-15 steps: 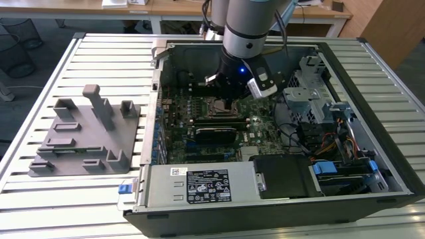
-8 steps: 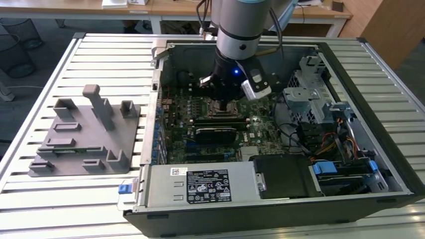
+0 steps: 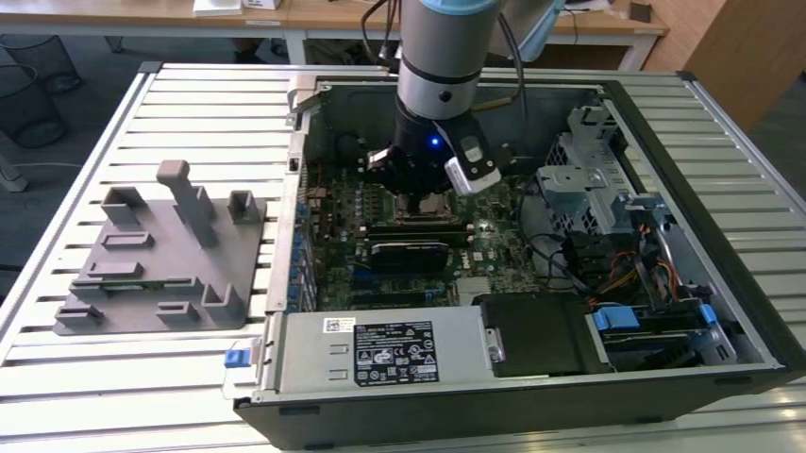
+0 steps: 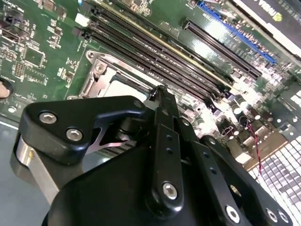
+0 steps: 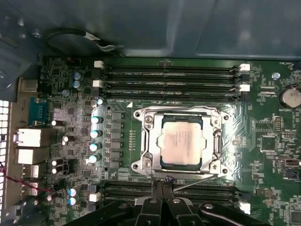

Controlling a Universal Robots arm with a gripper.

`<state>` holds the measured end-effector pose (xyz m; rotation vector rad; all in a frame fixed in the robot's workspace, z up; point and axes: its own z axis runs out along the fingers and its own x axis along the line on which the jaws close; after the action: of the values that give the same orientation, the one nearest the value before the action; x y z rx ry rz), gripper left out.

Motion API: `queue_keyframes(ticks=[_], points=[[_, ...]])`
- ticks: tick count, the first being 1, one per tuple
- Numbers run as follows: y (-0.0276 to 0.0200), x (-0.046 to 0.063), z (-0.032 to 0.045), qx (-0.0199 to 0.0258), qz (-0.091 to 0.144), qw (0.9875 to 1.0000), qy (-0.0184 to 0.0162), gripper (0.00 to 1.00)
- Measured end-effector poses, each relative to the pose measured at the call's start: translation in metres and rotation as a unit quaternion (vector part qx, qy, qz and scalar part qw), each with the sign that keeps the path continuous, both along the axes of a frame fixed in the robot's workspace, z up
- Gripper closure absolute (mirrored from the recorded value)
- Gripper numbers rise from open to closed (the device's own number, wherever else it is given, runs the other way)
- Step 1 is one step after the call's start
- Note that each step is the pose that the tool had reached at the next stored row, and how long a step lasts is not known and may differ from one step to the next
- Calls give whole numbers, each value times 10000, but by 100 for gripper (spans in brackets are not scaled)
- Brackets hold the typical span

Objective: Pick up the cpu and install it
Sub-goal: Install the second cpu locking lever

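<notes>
The small flat square silvery-topped cpu (image 5: 181,141) already sits inside the metal-framed motherboard socket (image 5: 146,141); the black pincer (image 5: 162,190) hovers just beside it, clenched and empty.

Arm (image 3: 441,57): one was over the open case.
Gripper (image 3: 422,193): one.
Case (image 3: 705,311): one lay open on the table.
Table (image 3: 202,104): one, slatted.
Board (image 5: 263,136): one green board sat inside.
Socket (image 5: 182,141): one metal frame was counted.
Cpu (image 5: 181,142): one silvery chip sat in that frame.
RAM slots above the socket (image 5: 169,80): four long dark ones in the first wrist view.
RAM slots below the socket (image 5: 127,190): at least two; the rest was hidden by the gripper.
Coin cell (image 5: 291,97): one.
Grey fixture (image 3: 164,255): one lay beside the case.
Blue latch (image 3: 240,359): one at the case's corner.
</notes>
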<state>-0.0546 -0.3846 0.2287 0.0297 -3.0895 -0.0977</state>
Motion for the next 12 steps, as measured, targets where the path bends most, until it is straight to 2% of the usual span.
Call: queue_keyframes(ticks=[1,3,4,12], points=[[-5,-1,-10,26,0,10000,1,89],[-21,-1,-19,131,0,9999,0,89],[-32,-1,-20,146,0,9999,0,89],[-88,-30,-21,146,-1,9999,0,89]])
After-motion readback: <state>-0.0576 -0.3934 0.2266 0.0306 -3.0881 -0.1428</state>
